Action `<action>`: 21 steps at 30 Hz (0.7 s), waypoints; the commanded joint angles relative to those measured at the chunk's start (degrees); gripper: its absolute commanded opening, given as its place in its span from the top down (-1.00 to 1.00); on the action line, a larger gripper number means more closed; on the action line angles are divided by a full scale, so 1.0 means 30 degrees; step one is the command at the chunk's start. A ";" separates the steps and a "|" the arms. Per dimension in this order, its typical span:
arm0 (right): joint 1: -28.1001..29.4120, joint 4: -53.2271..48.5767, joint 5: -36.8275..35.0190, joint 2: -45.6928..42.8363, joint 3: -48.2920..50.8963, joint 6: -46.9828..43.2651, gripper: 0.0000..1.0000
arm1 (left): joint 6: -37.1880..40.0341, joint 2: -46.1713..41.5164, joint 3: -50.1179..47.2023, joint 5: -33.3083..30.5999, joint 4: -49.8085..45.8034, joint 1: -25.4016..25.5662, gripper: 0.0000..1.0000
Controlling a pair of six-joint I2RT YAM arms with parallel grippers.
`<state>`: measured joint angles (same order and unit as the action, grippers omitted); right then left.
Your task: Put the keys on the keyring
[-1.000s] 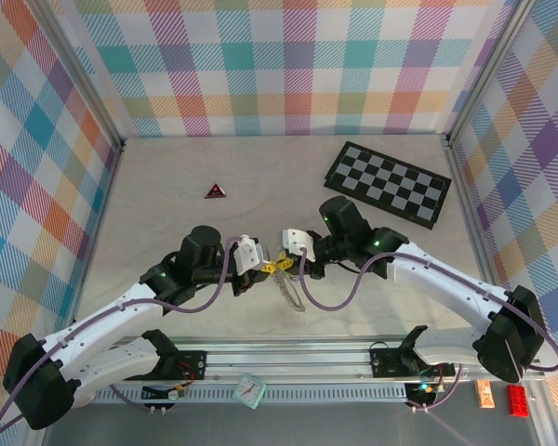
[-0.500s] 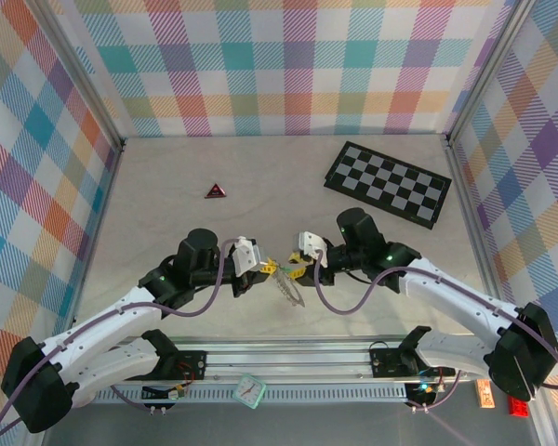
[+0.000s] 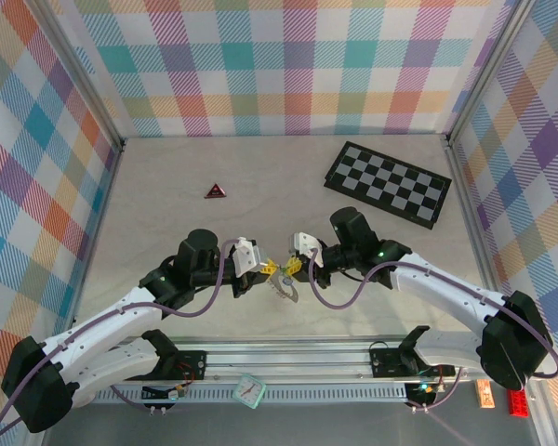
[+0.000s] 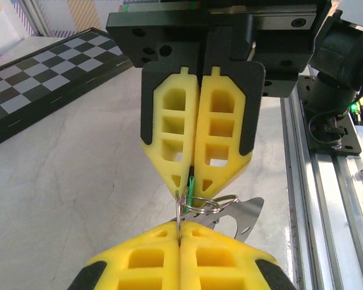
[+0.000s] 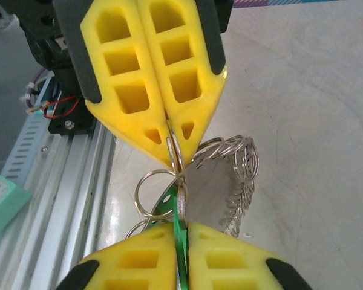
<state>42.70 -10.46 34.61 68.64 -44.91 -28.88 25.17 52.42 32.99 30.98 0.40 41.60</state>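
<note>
Threading looks to us like the step in hand. Low in the middle of the overhead view, just above the arm bases, the left end effector (image 3: 268, 268) and the right end effector (image 3: 294, 267) meet tip to tip over the pale tabletop (image 3: 186, 223). The left one's yellow pads are pressed together on the thin grey wire keyring (image 5: 138, 192). The right one's are pressed together on a narrow green strip (image 5: 179, 212) right against that wire. The small silvery wire rings (image 5: 216, 188) fan out beside the tips, right of centre in the right wrist view, linked close in a curve. To do this well, we would hold the left pinch firm as an anchor, guide the right side slowly along the wire's curve, and pull only lightly, since the wire looks floppy and could twist or slip. We cannot tell whether the strip is already threaded on.
</note>
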 commanded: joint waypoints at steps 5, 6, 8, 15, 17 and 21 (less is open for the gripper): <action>-0.0002 -0.1959 -0.1044 0.0879 -0.1186 -0.1158 1.00 | 0.0457 0.0027 -0.0275 0.1515 0.2341 0.0077 1.00; 0.0033 -0.2086 -0.0722 0.1074 -0.1274 -0.1104 1.00 | 0.0458 0.0058 -0.0290 0.1523 0.2446 0.0077 1.00; 0.0033 -0.2248 -0.0345 0.1252 -0.1465 -0.1066 1.00 | 0.0509 0.0103 -0.0332 0.1523 0.2570 0.0077 1.00; 0.0020 -0.2182 -0.0441 0.0594 -0.1302 -0.0836 0.79 | 0.0838 0.0449 -0.0392 0.1263 0.2392 0.0092 1.00; 0.0003 -0.2025 -0.0643 0.0233 -0.1081 -0.0648 0.62 | 0.0866 0.0540 -0.0422 0.1249 0.2393 0.0135 1.00; -0.0024 -0.1690 -0.1232 -0.0407 -0.0636 -0.0189 0.28 | 0.0824 0.0601 -0.0622 0.1129 0.2562 0.0134 1.00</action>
<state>42.76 -16.03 31.48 69.56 -47.83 -30.46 26.65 54.17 32.01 32.53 3.99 41.60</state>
